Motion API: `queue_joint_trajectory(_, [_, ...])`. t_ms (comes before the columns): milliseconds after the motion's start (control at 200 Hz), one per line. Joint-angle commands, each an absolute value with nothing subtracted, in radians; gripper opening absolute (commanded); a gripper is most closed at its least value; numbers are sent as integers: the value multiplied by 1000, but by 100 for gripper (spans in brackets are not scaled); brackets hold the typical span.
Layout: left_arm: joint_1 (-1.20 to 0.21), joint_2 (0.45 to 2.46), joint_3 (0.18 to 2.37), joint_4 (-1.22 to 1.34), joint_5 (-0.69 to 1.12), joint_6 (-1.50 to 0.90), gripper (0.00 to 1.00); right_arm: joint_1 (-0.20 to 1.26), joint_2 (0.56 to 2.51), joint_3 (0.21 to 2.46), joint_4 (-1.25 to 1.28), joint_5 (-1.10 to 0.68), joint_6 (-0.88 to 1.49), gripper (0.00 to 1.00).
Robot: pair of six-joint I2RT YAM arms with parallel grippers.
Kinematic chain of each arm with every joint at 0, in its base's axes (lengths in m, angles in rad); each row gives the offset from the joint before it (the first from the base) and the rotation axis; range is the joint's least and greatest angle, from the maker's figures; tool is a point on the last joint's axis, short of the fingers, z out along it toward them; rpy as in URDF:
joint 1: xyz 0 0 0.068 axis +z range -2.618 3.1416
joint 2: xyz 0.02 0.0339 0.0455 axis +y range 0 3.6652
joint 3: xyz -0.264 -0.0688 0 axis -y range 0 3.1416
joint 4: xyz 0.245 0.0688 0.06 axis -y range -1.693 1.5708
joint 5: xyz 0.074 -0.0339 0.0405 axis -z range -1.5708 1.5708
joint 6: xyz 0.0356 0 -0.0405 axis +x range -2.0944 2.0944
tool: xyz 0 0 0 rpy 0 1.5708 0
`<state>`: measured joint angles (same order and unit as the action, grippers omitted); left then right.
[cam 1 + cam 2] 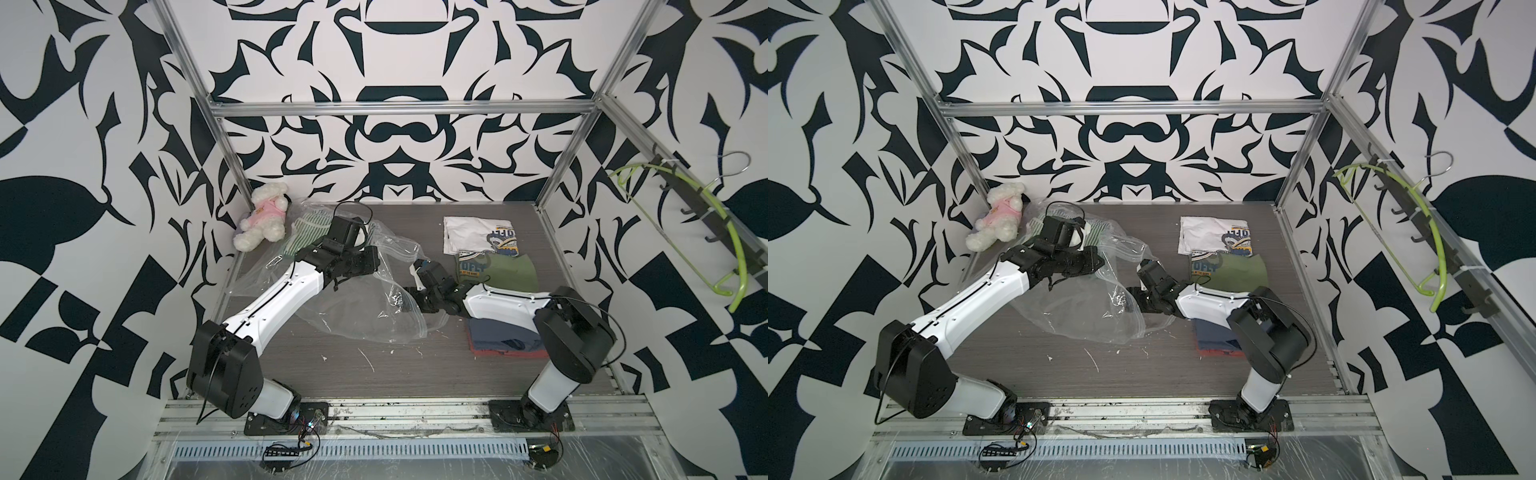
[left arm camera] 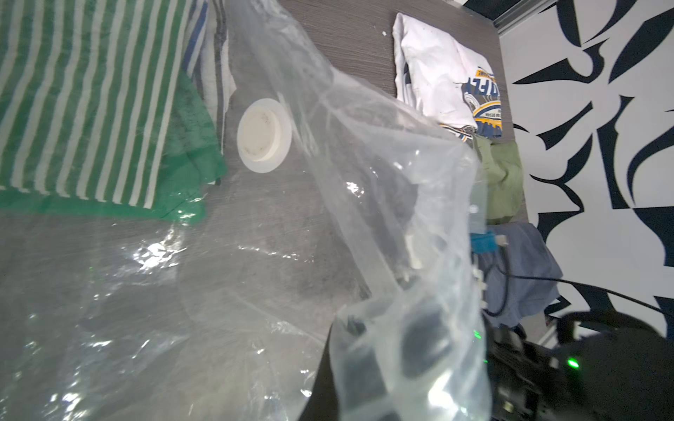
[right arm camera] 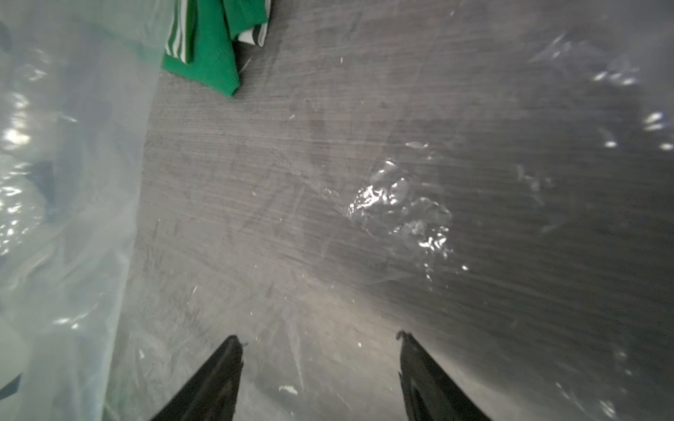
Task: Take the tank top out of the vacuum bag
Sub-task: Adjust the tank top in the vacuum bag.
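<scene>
At centre-left of both top views, working on the reach-in step: getting at the tank top [image 1: 307, 232], not yet touching it. Lying crinkled across the table [image 1: 395, 386], sprawling from the upper left toward the middle of the frame: the vacuum bag [image 1: 353, 309], showing its round white valve [image 2: 263, 135] in the left wrist view. Sitting deep inside that bag, at the upper left of the top views near the plush toy [image 1: 262, 218], showing green-and-white stripes through the film: the tank top. Holding the bag's upper film raised with the left gripper [image 1: 374, 261], pressing its jaws together, apparently on that film, judging by the plastic bunched over it in the left wrist view. Pointing the right gripper [image 3: 320, 337] toward the garment from the mouth side, spreading its jaws apart around nothing but film-covered tabletop; seeing the garment's green corner at the upper left of the right wrist view, well apart from the fingertips [image 3: 222, 371]. Calling next, probably, for going further in under the raised film, low along the table, then pinching the green hem and drawing it out through the mouth while holding the bag back with the left.
</scene>
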<state>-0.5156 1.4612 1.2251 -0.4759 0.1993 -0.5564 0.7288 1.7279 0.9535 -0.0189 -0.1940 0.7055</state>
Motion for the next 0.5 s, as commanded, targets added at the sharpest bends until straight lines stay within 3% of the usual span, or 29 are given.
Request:
queue_joint_trajectory(0, [-520,1450,1258,-464,264,-595,0,736,1773,1024,42,-167,711,70])
queue_joint_trajectory(250, [-523,1476,1267,-451,276,-614,0,736,1910,1156,42,-155,664,72])
queue_joint_trajectory(495, [-522,1513,1297,-445,257,-627,0,828,1878,1104,56,-171,718,72])
